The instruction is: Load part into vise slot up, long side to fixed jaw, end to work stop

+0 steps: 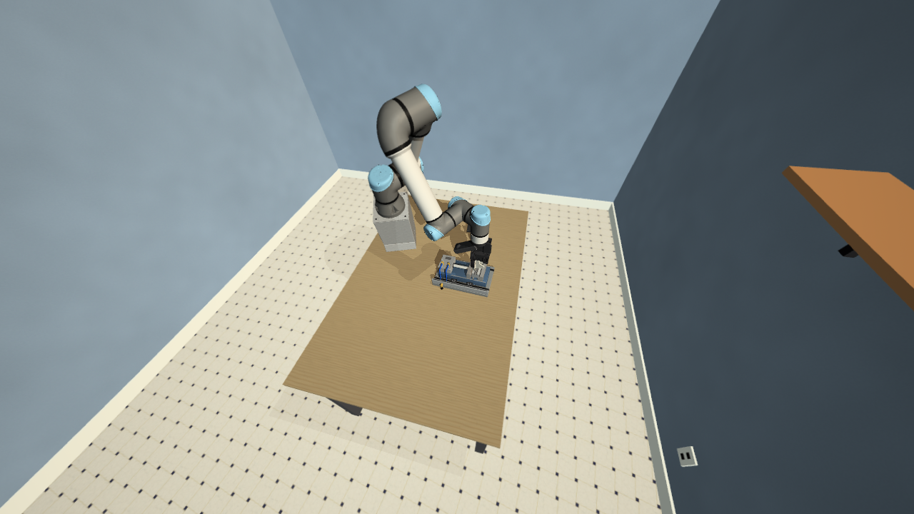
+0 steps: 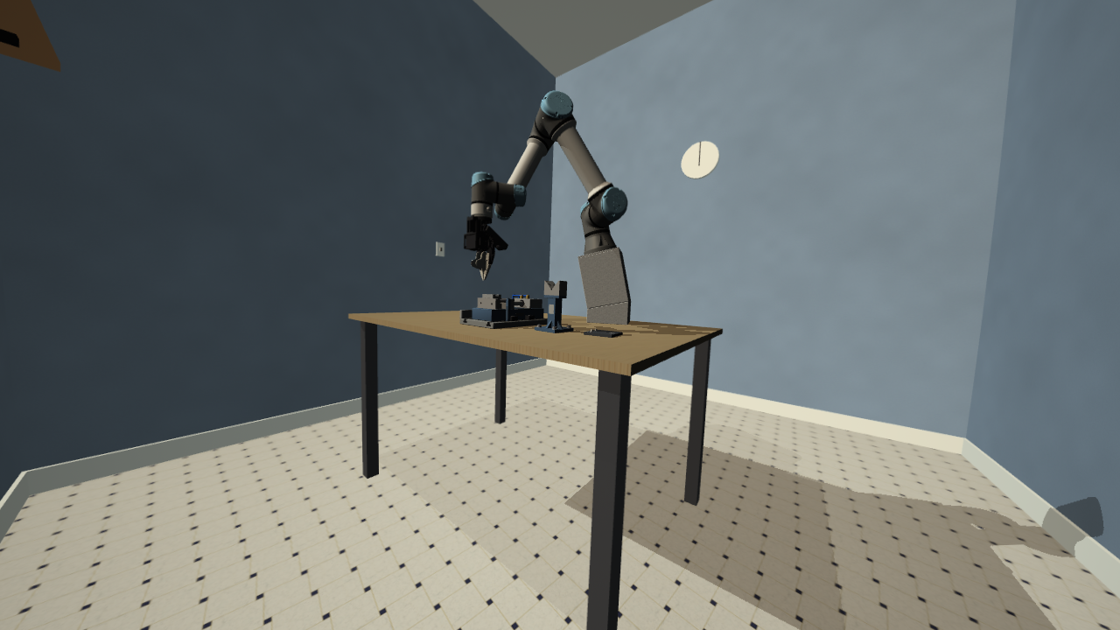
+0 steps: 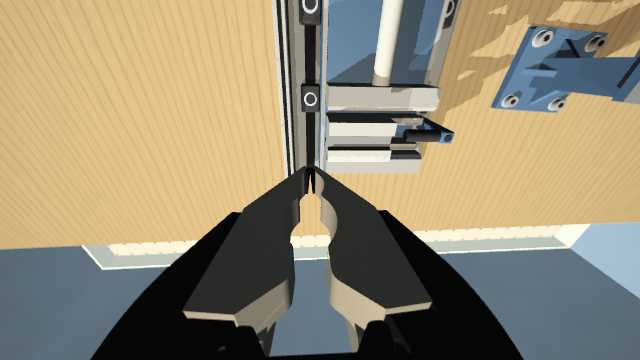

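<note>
Wrist view: shows the gripper (image 1: 477, 264) (image 2: 483, 278) (image 3: 310, 169) nearest, pointing downward above the vise (image 1: 463, 287) (image 2: 500, 315) (image 3: 345, 30), with jaws together at the tips and holding nothing. Below, shows the pale block (image 3: 357, 129) lying in the vise, between the moving jaw (image 3: 382, 97) and the fixed jaw (image 3: 372, 167). Presents one end toward the black work stop (image 3: 422, 135); cannot tell whether touching. Cannot confirm full seating or contact with the fixed jaw. Farther aside, shows the V-block stand (image 2: 554, 309) (image 3: 585, 75) upright on the table (image 1: 421, 338) (image 2: 438, 322) (image 3: 150, 100).
</note>
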{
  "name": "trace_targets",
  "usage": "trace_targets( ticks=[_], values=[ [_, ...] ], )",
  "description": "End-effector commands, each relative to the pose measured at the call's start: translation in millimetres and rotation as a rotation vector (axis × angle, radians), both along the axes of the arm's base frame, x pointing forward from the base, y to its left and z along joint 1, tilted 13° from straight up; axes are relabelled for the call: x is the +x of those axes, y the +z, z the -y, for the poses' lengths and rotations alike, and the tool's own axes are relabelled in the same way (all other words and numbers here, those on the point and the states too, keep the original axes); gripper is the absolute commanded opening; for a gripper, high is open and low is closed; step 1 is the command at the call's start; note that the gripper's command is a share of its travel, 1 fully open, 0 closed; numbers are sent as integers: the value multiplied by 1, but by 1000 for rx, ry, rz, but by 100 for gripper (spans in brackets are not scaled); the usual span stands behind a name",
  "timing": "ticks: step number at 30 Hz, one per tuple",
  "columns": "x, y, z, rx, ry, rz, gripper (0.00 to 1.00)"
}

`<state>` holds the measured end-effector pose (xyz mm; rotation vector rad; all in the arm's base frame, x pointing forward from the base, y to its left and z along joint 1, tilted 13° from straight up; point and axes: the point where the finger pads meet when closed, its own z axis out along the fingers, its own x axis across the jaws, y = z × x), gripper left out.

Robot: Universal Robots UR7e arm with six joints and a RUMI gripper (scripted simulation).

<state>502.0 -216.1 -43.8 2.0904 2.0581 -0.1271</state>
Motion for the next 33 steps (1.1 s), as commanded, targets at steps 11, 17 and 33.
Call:
trace_targets(
  ticks=[11,17,33],
  values=[
    [3,-17,4,-1,0,1,0],
    [4,-25,6,-1,0,1,0],
    [6,-41,9,-1,0,1,0]
  ],
)
